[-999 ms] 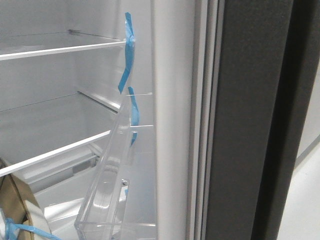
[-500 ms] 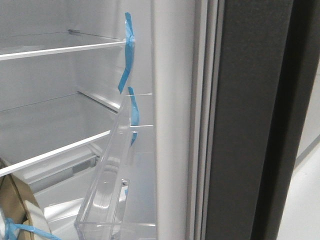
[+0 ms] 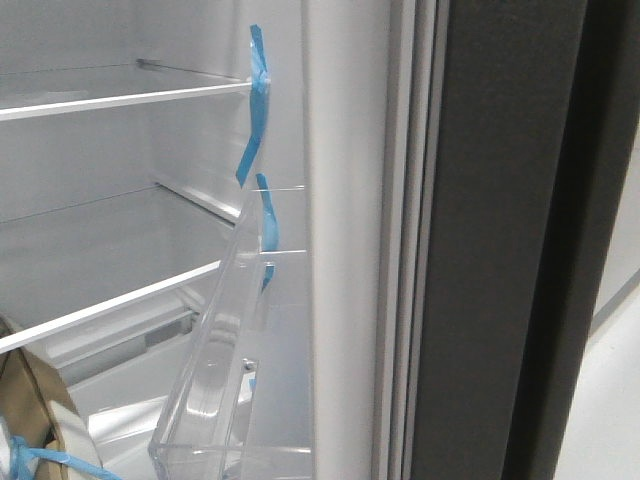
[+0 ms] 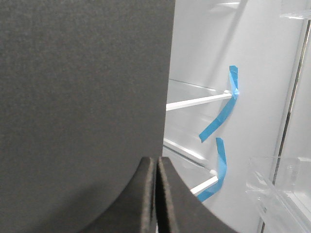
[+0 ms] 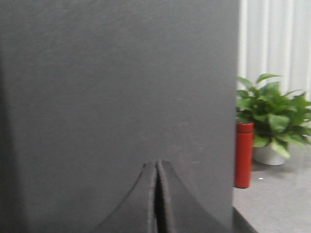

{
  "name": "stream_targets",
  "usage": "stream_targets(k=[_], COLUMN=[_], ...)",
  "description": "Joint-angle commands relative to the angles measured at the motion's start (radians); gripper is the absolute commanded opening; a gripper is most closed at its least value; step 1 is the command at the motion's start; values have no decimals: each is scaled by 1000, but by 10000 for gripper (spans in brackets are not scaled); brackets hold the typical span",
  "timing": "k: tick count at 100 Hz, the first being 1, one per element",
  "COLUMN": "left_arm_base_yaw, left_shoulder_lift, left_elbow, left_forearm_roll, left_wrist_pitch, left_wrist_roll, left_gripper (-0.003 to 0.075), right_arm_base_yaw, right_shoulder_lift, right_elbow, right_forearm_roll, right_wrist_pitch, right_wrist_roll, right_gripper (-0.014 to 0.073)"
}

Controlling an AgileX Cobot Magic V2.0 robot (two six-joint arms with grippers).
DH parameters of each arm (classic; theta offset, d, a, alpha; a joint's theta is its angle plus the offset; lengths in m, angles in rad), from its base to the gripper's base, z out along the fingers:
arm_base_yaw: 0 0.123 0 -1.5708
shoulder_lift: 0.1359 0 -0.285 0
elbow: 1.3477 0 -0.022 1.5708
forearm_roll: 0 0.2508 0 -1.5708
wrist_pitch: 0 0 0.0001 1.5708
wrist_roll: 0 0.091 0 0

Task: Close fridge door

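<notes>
On fridge door [image 3: 500, 250], empty clear bin [image 3: 215, 400]

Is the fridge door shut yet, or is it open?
Open. The fridge door stands edge-on, with its clear bin and the fridge shelves exposed beside it.

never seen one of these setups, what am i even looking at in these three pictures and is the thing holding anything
This is a two-armed robot meant to close a fridge door. The front picture looks forward from the robot into the open fridge: white glass-edged shelves, a clear plastic door bin with blue tape strips, and the tall matte dark grey door seen edge-on.

The other two pictures come from cameras on the wrists. Each shows a black two-fingered gripper, the left gripper and right gripper, fingers pressed together, holding nothing, close to a dark grey panel. The right wrist view also shows a red cylindrical bottle and a green potted plant in the room.
</notes>
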Motion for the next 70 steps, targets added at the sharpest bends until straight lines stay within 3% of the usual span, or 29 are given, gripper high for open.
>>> stream_targets(k=[1,25,70], left_arm_base_yaw=[2,2,2], left_shoulder_lift=[19,19,19], left_elbow=[28,28,28], left_forearm_roll=[-2,-2,-2], left_wrist_pitch=[-77,-77,-77], left_wrist_roll=[-3,-3,-3], left_gripper=[-21,-21,-21], right_arm_base_yaw=[36,83,155], right_shoulder_lift=[23,70,237], right_elbow=[-34,-78,-356], right_forearm_roll=[-2,0,14], right_wrist_pitch=[-69,-51,140], right_wrist_roll=[-1,7,51], right_gripper=[-76,-76,-76])
